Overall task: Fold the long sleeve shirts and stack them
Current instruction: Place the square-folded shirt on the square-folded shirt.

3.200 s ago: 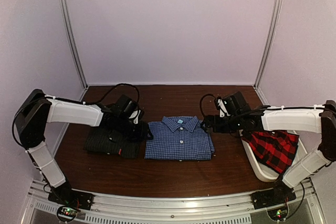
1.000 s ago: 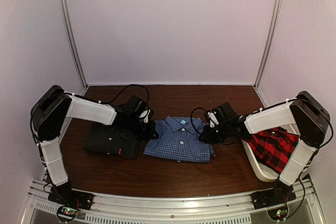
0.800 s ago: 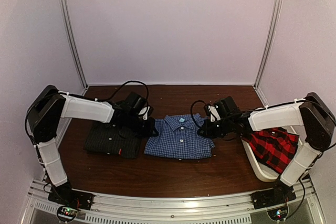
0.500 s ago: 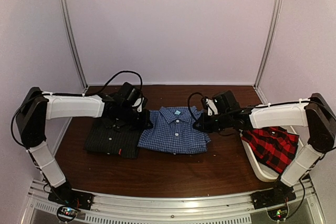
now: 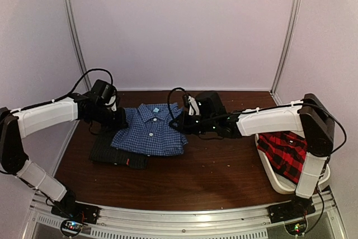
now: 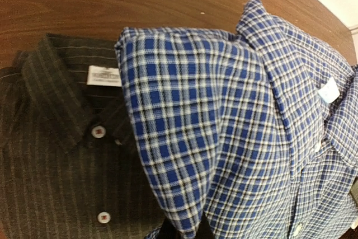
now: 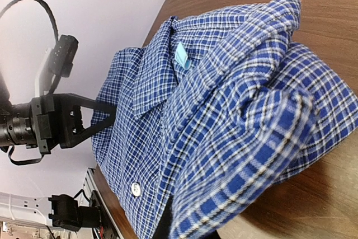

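Note:
The folded blue gingham shirt hangs between my two grippers, its left part over the folded dark charcoal shirt on the table. My left gripper is shut on the blue shirt's left edge, next to the dark shirt's collar. My right gripper is shut on the right edge, where the cloth bunches over its fingers. The red-and-black plaid shirt lies crumpled in the tub at the right.
The white plastic tub stands at the table's right edge, beside my right arm. Brown wooden table shows in front of the shirts. Pale walls with metal posts close off the back and sides.
Both grippers have carried the blue shirt to the left and a little toward the back. It lay beside the dark shirt before; now it overlaps it.

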{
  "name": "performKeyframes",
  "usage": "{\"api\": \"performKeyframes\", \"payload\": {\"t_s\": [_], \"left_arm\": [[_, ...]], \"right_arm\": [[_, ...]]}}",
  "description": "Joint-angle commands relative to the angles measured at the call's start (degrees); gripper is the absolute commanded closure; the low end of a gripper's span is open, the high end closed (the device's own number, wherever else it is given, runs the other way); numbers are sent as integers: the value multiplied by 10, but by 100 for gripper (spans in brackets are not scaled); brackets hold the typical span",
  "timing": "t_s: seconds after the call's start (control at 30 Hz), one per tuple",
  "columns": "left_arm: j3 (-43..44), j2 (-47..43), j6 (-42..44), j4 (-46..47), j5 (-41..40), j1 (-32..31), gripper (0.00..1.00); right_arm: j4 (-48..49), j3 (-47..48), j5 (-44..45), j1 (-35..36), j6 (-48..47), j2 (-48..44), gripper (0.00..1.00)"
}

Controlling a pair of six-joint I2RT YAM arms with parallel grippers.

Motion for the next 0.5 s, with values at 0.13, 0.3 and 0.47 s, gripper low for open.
{"api": "performKeyframes", "payload": {"t_s": [0.13,0.3,0.47], "left_arm": [[-35,-54,58,-62,-44,95,100],[-49,-51,73,-64,-68,132,100],[-42,-32,86,-61,-77,157,100]], "right_arm": [[95,140,4,52,57,127,100],[109,211,6,80,63,191,100],[113,275,-7,89,72,254,100]]}}
